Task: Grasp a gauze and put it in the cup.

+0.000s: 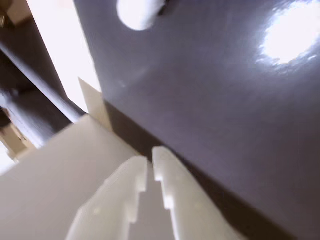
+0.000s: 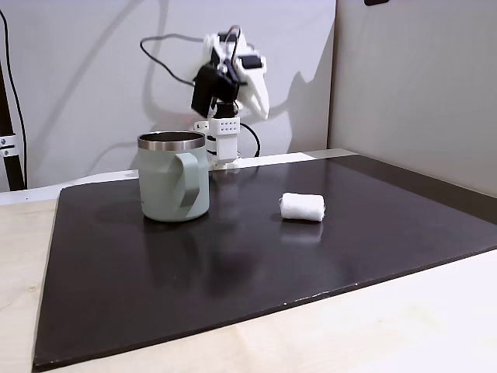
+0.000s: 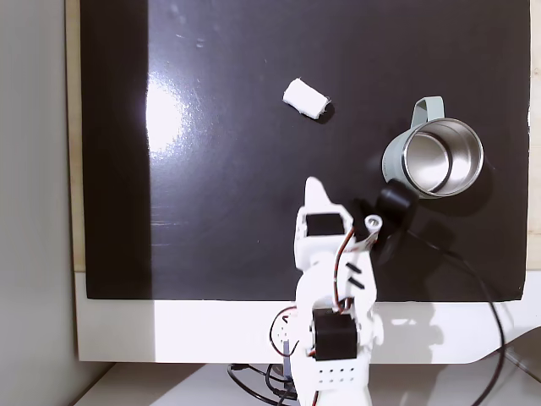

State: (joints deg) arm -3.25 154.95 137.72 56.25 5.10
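The gauze (image 2: 302,207), a small white fabric roll, lies on its side on the black mat, right of the cup in a fixed view. From above the gauze (image 3: 305,99) sits well beyond the arm; the wrist view shows the gauze (image 1: 140,12) blurred at the top edge. The sage-green cup (image 2: 174,183) stands upright with its handle toward the camera, and its steel inside looks empty (image 3: 394,169). My white gripper (image 1: 151,156) is shut on nothing, held high over the mat's middle, far from both (image 2: 262,109).
The black mat (image 3: 211,211) covers most of a pale wooden table (image 2: 388,326). The arm's base (image 3: 330,347) stands on a white strip at the mat's edge, with cables (image 3: 490,279) trailing beside it. Walls close in behind and beside the table.
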